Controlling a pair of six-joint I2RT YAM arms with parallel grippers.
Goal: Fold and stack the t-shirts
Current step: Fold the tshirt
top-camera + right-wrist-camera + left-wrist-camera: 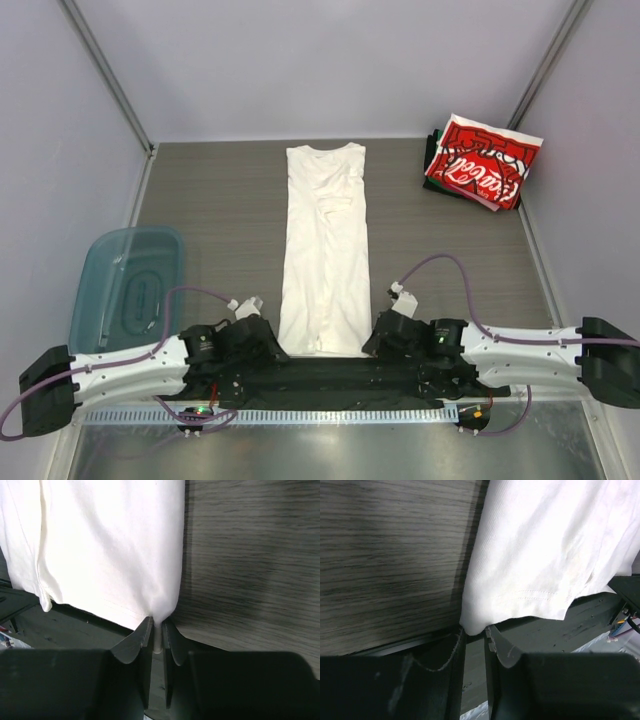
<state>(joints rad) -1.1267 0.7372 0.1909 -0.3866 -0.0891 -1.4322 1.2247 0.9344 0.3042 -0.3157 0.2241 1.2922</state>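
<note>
A plain white t-shirt (325,240), folded into a long narrow strip, lies down the middle of the table with its collar at the far end. My left gripper (274,346) is at its near left corner. In the left wrist view the gripper (475,630) is slightly open, with that hem corner (472,622) at the very fingertips. My right gripper (372,344) is at the near right corner. In the right wrist view it (158,624) is slightly open around the cloth (125,545), which runs down between the jaws. A stack of folded shirts, topped by a red one with white script lettering (482,162), sits at the back right.
A teal translucent plastic bin (128,285) stands at the near left beside the left arm. Grey walls close the table on three sides. A black strip (330,375) runs along the near edge under the shirt's hem.
</note>
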